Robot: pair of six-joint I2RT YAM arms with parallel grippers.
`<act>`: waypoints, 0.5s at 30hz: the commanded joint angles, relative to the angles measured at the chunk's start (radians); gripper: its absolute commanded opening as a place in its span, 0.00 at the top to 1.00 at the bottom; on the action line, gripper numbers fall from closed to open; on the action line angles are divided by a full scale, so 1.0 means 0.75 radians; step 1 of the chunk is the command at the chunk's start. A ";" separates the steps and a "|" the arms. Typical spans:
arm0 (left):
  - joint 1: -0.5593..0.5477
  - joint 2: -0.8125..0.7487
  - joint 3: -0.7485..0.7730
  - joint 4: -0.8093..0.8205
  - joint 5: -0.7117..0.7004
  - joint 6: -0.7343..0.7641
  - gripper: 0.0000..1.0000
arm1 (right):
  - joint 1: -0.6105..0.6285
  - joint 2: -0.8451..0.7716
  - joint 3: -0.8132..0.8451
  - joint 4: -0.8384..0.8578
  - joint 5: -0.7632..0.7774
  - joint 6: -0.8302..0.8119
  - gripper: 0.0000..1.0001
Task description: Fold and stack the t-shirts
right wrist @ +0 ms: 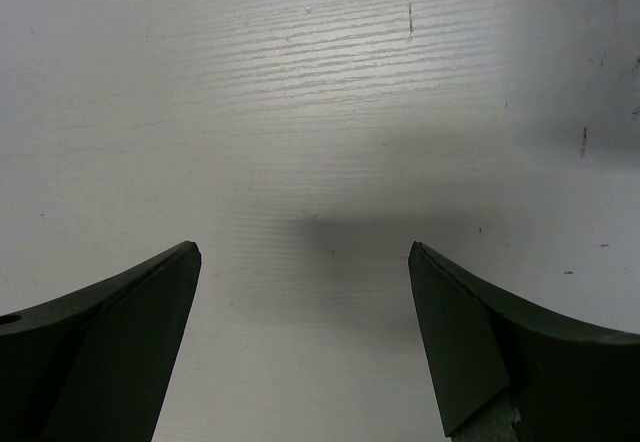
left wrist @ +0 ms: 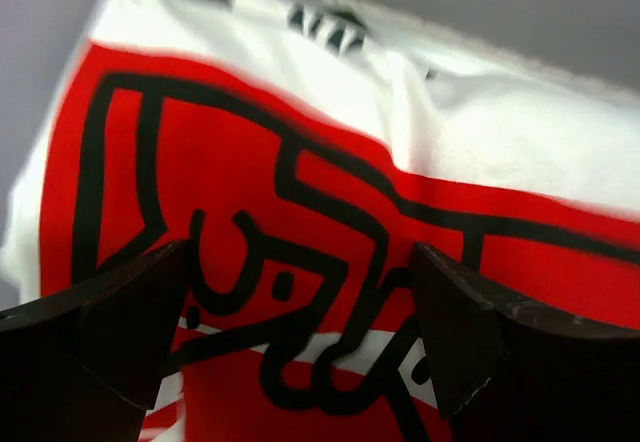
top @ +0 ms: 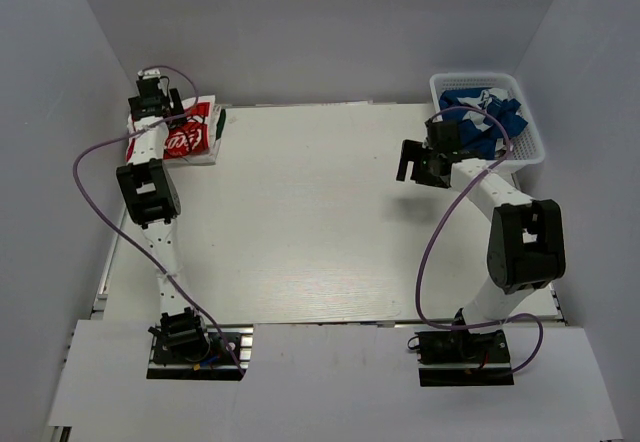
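My left pincer [left wrist: 298, 254] hung released, its jaws spread wide, directly over the white t-shirt with the red graphic [left wrist: 250, 192]; the red panel with its thick black lines filled the space beneath and ahead of the two fingers; whether the fingertips touched the cloth I could not tell. Just past the far edge of that shirt, ahead of the pincer, a strip of white cloth with dark lettering [left wrist: 322, 30] showed, blurred. The shirt lay folded flat on the worktop [top: 300, 222], at its far left corner. My right pincer [right wrist: 304, 252] was released too, jaws apart with nothing between them, facing bare worktop; only its own soft shadow lay below. Just behind and to the right of that pincer stood the white mesh basket [top: 532, 152], with the royal blue t-shirt [top: 490, 112] bunched inside it. The two pincers were well apart, on opposite sides of the worktop.
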 commanded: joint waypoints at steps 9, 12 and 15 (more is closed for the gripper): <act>0.021 0.077 -0.007 0.056 0.298 -0.113 0.00 | 0.005 0.064 0.097 -0.010 -0.003 -0.015 0.10; 0.021 -0.021 -0.048 0.080 0.313 -0.127 0.00 | 0.003 0.025 0.080 -0.010 0.003 -0.019 0.10; 0.009 -0.119 -0.075 0.097 0.313 -0.127 0.00 | 0.005 -0.040 0.039 0.014 -0.011 -0.025 0.10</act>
